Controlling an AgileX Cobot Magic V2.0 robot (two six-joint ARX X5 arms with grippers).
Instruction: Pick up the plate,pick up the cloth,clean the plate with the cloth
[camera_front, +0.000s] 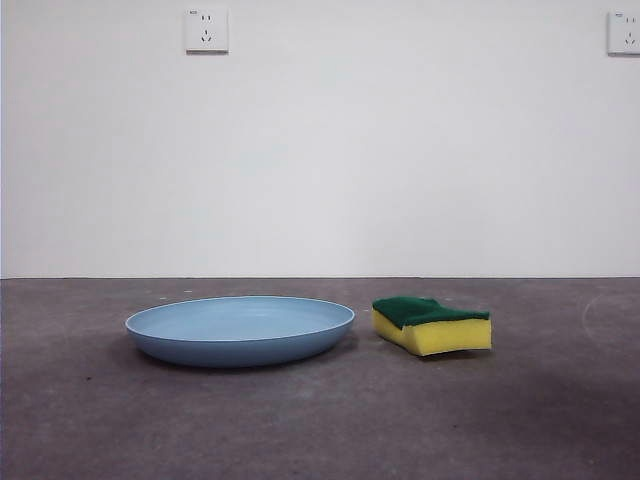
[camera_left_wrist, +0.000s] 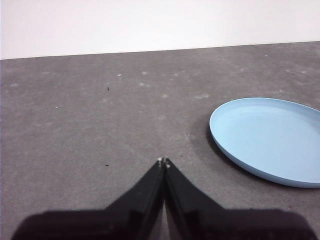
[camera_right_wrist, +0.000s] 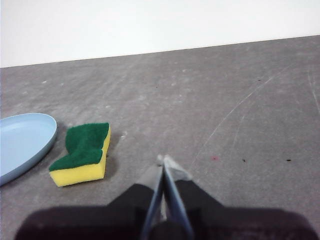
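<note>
Here we found the plate (camera_front: 240, 330) lying flat on the grey table (camera_front: 90, 420), with the cloth (camera_front: 432, 325), a yellow sponge with its green scouring layer facing up, just beside it at about three o'clock in the front view, a narrow gap of bare table between them. Neither arm showed in that front view; behind the table we saw a white wall carrying a socket (camera_front: 206, 30) high up and part of a second socket (camera_front: 624, 32) at the right edge.

In the left wrist view we saw the left gripper (camera_left_wrist: 164, 162) with its two black jaws pressed together tip to tip, holding nothing, above bare table. From those tips the plate (camera_left_wrist: 270, 137) lay at roughly two o'clock, clearly apart from them, its far side cut off by the picture's edge.

In the right wrist view we saw the right gripper (camera_right_wrist: 165, 161) likewise closed with only a sliver between its jaws, and empty. The cloth (camera_right_wrist: 84, 154) lay at about nine o'clock from its tips, near but not touching, green side up. Beyond the cloth, further toward nine o'clock, we saw the edge of the plate (camera_right_wrist: 25, 142). Pale scratch marks crossed the table on the other side of the gripper.
</note>
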